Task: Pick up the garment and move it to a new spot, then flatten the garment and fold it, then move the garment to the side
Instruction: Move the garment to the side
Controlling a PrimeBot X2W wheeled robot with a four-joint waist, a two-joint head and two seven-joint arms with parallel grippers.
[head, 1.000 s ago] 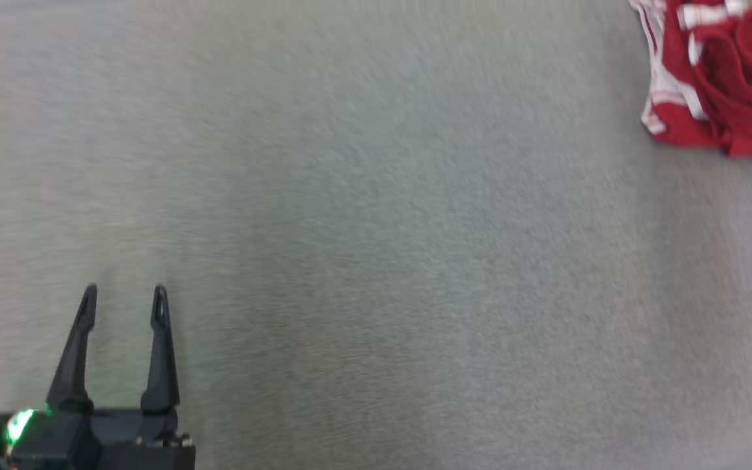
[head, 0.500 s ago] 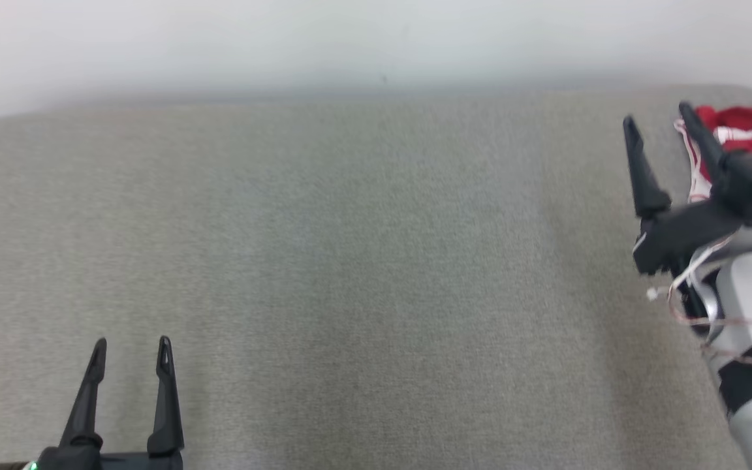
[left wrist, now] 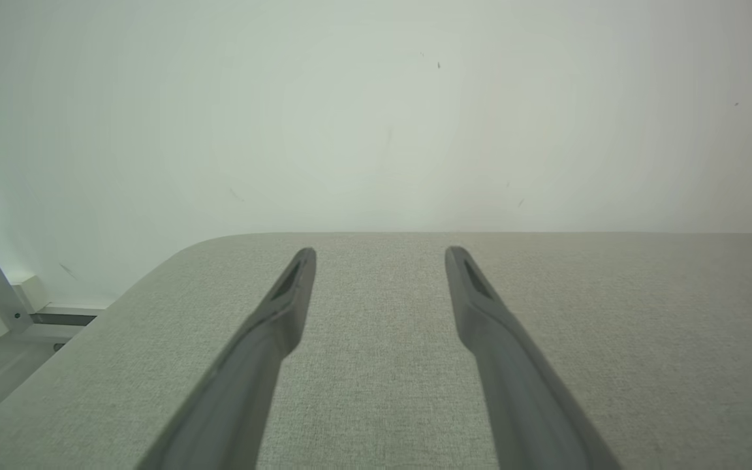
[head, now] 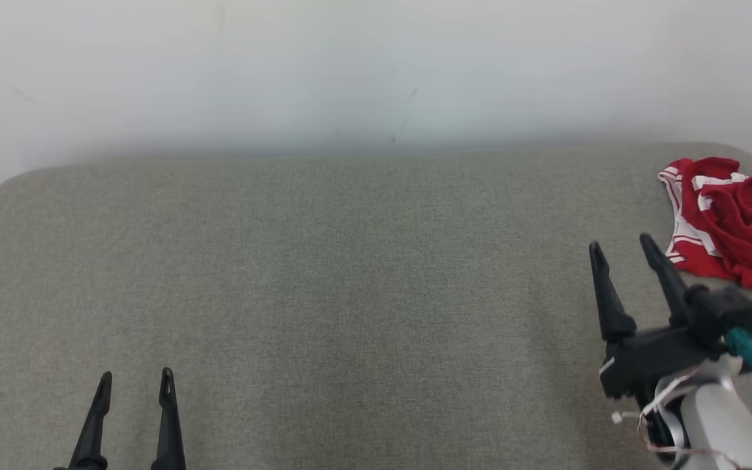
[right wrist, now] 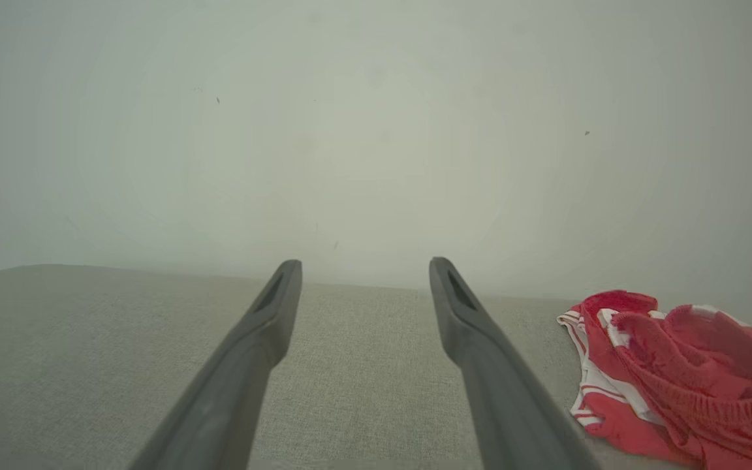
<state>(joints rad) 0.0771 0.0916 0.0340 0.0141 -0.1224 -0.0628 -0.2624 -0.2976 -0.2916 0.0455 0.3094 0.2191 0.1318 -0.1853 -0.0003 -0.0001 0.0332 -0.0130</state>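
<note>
Red-and-white garment [head: 735, 225] bunched, neither flat nor folded, at far right corner of grey padded table [head: 350, 274]. Right gripper [head: 621, 245] just beside it, jaws wide, empty; left gripper [head: 136, 375] well apart, same. Fits reach for pick-up or release before flattening; either needs hold on cloth edge.

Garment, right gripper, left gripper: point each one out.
garment [head: 748, 215], head view, bunched red fabric at its middle.
right gripper [head: 619, 243], head view, midway between its fingertips.
left gripper [head: 136, 375], head view, midway between its fingertips.

A grey fabric-covered table [head: 350, 274] bears a crumpled red-and-white garment [head: 735, 225] at its far right corner.
</note>
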